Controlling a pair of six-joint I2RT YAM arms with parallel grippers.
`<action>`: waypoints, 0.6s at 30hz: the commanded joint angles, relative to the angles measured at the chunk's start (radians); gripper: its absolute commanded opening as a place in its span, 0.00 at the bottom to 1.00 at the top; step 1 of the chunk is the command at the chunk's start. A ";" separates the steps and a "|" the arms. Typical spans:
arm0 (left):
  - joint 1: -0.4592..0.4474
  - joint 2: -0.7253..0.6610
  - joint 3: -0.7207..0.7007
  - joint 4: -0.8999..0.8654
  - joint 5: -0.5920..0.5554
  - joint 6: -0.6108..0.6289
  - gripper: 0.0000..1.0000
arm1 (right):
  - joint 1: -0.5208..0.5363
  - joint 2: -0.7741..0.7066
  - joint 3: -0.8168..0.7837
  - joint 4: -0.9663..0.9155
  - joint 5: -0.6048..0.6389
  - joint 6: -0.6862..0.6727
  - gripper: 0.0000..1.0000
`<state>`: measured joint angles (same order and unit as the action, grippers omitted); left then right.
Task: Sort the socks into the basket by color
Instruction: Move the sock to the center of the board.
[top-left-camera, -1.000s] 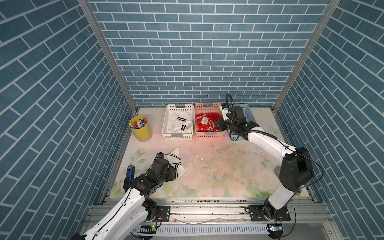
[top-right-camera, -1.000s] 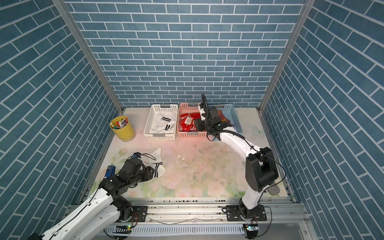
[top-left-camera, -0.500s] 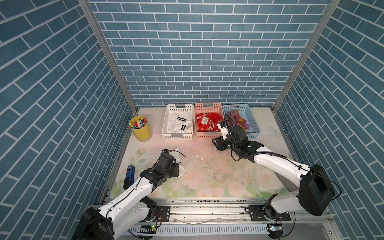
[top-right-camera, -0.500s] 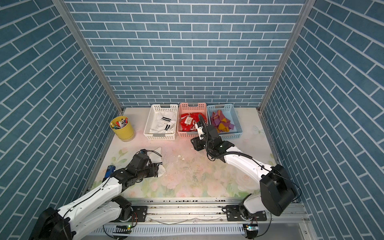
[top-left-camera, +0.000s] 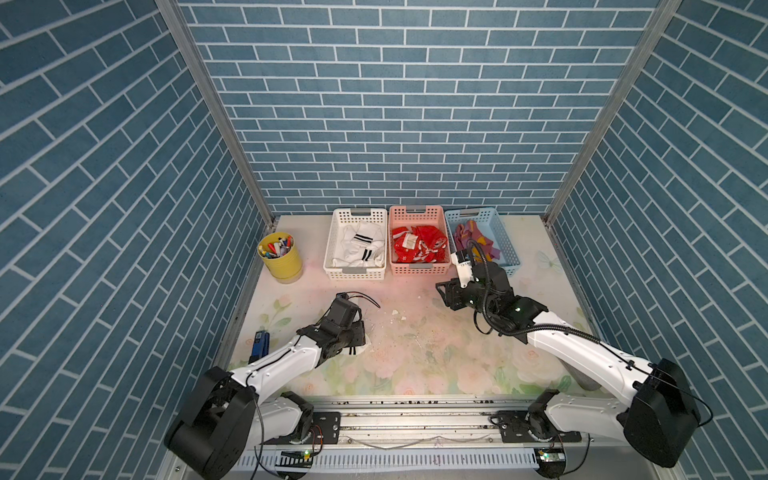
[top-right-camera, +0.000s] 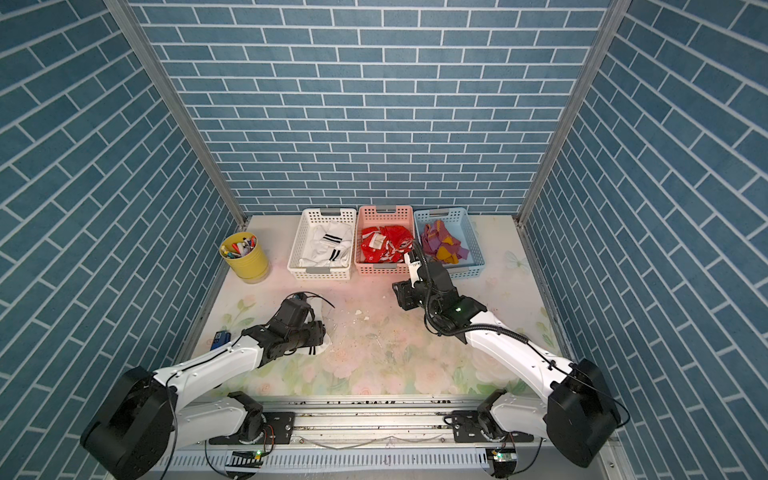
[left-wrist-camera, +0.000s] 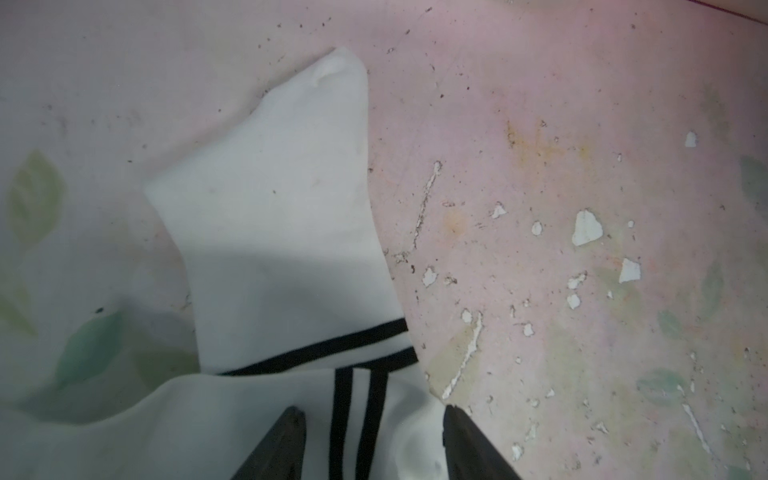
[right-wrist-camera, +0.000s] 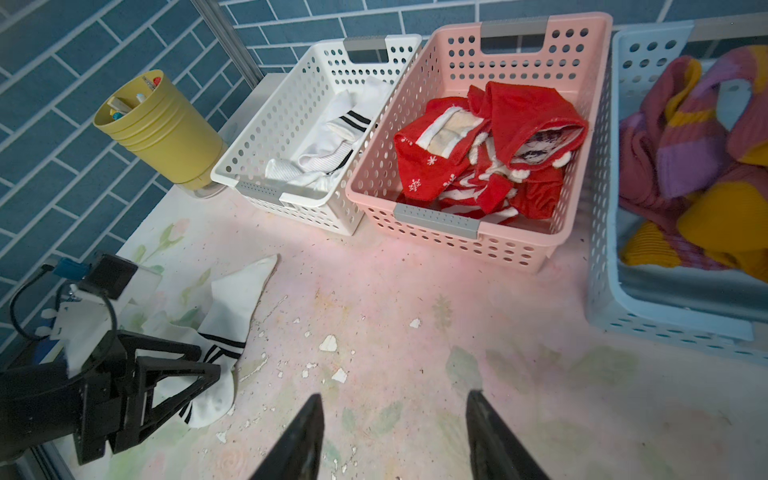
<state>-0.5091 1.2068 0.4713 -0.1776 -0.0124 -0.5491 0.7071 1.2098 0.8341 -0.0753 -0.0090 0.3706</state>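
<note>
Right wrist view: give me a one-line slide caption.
Open right end effector faces three baskets of colour-sorted socks; left end effector over the loose white sock.

Both top views are bright, sharp and evenly lit from above, and wide-angle distortion splays the brick walls (top-left-camera: 104, 166) outward. Shadows on the surface (top-left-camera: 415, 345) are short and soft, with a pink cast before the pink basket (top-left-camera: 419, 271). The left wrist view is soft, and a grey shadow band crosses the white sock (left-wrist-camera: 270, 187). In both wrist views the jaws are dark and blurred. Brick lines bend at the edges of the right wrist view.
</note>
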 joint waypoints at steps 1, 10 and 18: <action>-0.002 0.034 0.033 0.040 0.024 0.019 0.59 | 0.006 -0.044 -0.022 -0.018 0.043 0.037 0.55; -0.006 0.168 0.095 0.088 0.123 0.050 0.57 | 0.004 -0.092 -0.055 -0.047 0.080 0.040 0.56; -0.069 0.282 0.207 0.103 0.173 0.077 0.56 | 0.005 -0.109 -0.063 -0.058 0.092 0.044 0.57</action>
<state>-0.5491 1.4551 0.6342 -0.0784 0.1223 -0.4980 0.7071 1.1233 0.7841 -0.1139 0.0608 0.3717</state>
